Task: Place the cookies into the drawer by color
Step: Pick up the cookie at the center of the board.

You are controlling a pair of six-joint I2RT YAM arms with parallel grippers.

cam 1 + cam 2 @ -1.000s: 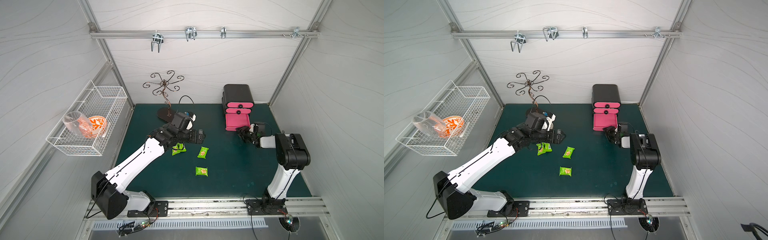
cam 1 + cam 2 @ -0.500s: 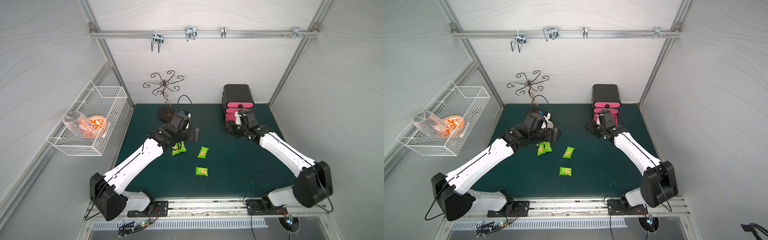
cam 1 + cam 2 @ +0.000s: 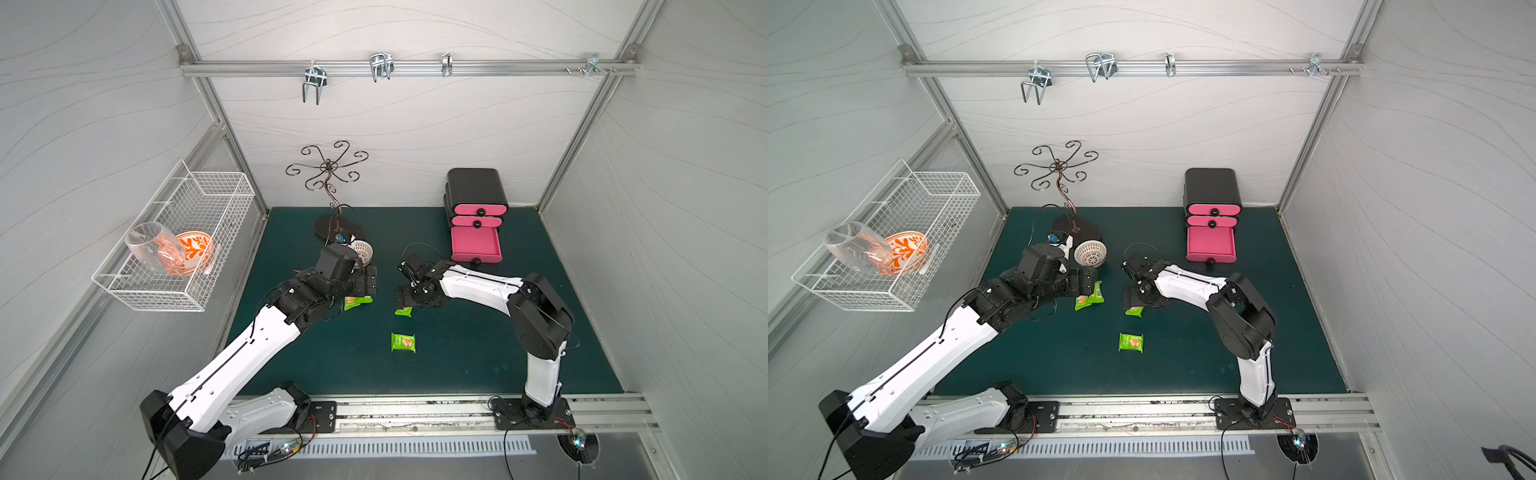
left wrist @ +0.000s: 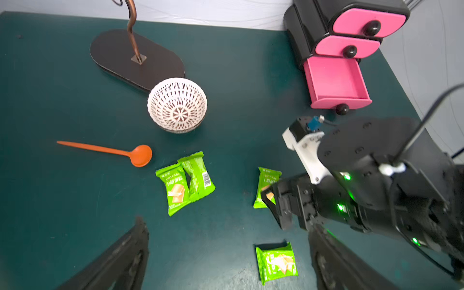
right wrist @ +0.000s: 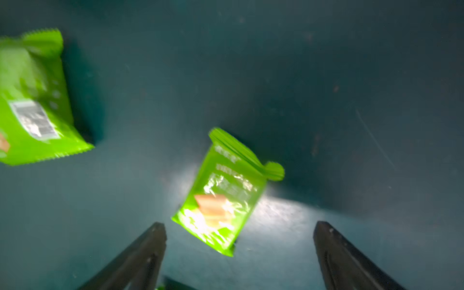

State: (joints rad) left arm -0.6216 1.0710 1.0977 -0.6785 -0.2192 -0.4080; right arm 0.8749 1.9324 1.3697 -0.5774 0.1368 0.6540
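Observation:
Several green cookies lie on the dark green mat. Two overlap just in front of my left gripper, which hovers open and holds nothing. One packet lies under my right gripper; its jaws stand wide open above the packet's near end, not touching it. Another packet lies nearer the front. The drawer chest stands at the back right. Its bottom pink drawer is pulled out and shows only its pink floor.
A white lattice bowl and an orange spoon lie beside the left arm. A curly metal stand rises at the back. A white wire basket on the left wall holds a glass and an orange bowl.
My right arm has swung away from the drawer to above the middle green packet, and its jaws have opened wider. The left gripper has moved to the left.

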